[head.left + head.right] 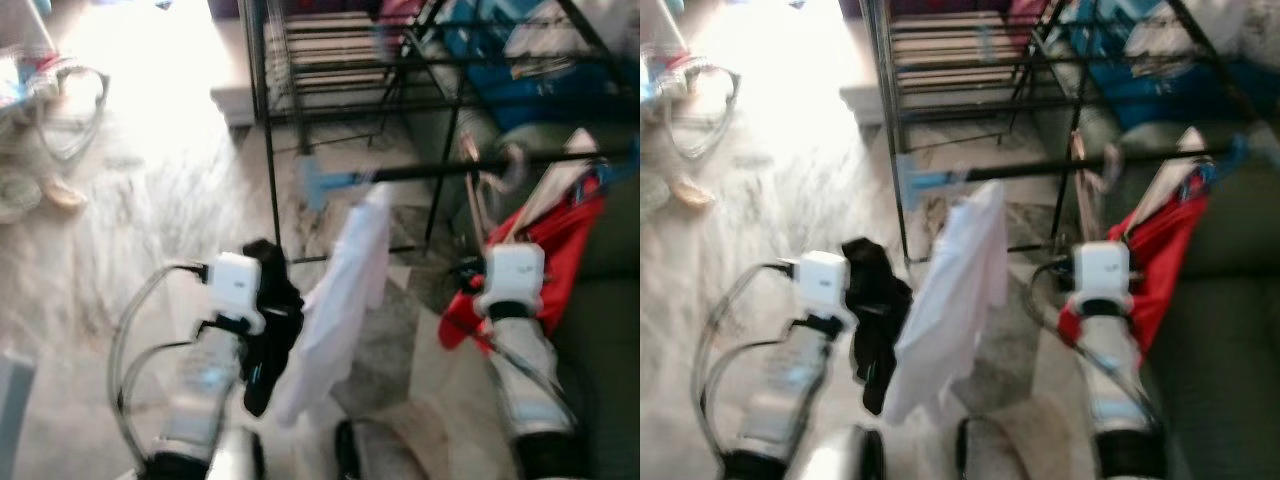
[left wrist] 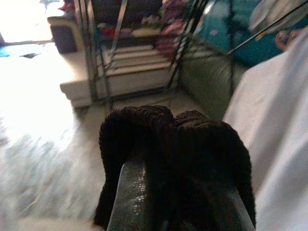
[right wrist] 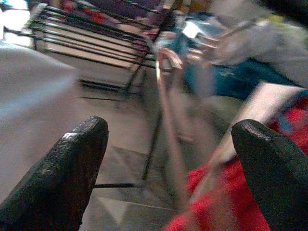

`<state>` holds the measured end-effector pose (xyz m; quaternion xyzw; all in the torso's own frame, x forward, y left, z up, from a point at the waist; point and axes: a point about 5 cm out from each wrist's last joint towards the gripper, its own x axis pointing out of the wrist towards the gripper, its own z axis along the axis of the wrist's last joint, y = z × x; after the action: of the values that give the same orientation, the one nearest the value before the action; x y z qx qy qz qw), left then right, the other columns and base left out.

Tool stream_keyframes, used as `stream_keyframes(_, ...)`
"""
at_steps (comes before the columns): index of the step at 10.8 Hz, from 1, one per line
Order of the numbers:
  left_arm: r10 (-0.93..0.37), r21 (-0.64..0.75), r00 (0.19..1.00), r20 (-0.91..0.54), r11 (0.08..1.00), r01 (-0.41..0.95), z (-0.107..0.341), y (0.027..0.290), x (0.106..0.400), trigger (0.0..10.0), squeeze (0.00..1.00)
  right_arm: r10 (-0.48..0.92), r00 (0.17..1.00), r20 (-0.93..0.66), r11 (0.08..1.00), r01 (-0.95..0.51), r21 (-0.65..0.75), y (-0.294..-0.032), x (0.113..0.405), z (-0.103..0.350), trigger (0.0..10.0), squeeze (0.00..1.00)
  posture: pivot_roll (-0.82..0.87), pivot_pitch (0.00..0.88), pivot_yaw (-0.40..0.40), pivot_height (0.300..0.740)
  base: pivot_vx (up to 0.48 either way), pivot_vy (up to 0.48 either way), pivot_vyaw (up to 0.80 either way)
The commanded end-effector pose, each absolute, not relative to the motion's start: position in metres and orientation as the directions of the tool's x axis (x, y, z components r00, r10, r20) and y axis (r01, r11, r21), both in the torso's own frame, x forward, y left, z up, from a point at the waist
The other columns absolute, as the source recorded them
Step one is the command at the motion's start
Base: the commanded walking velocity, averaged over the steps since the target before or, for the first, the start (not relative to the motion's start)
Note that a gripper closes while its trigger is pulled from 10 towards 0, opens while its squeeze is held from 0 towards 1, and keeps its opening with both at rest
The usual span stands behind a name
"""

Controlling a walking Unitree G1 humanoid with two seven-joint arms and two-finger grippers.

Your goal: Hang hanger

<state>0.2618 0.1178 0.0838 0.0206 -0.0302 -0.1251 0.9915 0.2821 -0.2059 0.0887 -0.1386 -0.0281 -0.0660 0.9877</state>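
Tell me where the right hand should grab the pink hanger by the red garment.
Probably its straight neck just below the hook, coming from the robot's side. The pink hanger stands nearly upright between the open right hand's fingers, above the red garment.

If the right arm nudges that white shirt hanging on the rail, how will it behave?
Probably floppy: the white shirt drapes in soft folds below the black rail, so it should give way and swing rather than resist. Likely light. It might slide along the rail, which looks smooth. The right gripper is open nearby.
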Motion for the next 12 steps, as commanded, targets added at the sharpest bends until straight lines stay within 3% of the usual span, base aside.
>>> stream_keyframes(1,-0.256,0.045,0.965,0.058,0.966,0.254,0.084,0.115,0.26,10.0,0.0,-0.138,0.989,0.053,0.949,0.147,-0.28,-0.212,0.279,0.085,10.0,0.0,0.0,0.179,-0.037,0.74,0.0,0.0,0.0)
stream_keyframes(4,-0.264,0.049,0.963,0.045,0.964,0.262,0.082,0.113,0.26,10.0,0.0,-0.148,0.987,0.063,0.942,0.16,-0.296,-0.216,0.278,0.087,10.0,0.0,0.0,0.179,-0.036,0.74,0.0,0.0,0.0)
stream_keyframes(8,-0.267,0.053,0.963,0.023,0.963,0.265,0.078,0.112,0.26,10.0,0.0,-0.168,0.974,0.151,0.877,0.218,-0.427,-0.234,0.269,0.101,10.0,0.0,-0.01,0.18,-0.039,0.74,0.0,0.0,0.0)
stream_keyframes(12,-0.261,0.06,0.965,0.009,0.964,0.26,0.076,0.112,0.262,10.0,0.0,-0.191,0.981,0.038,0.887,0.189,-0.422,-0.249,0.273,0.088,10.0,0.0,-0.02,0.182,-0.038,0.74,0.0,0.0,0.0)
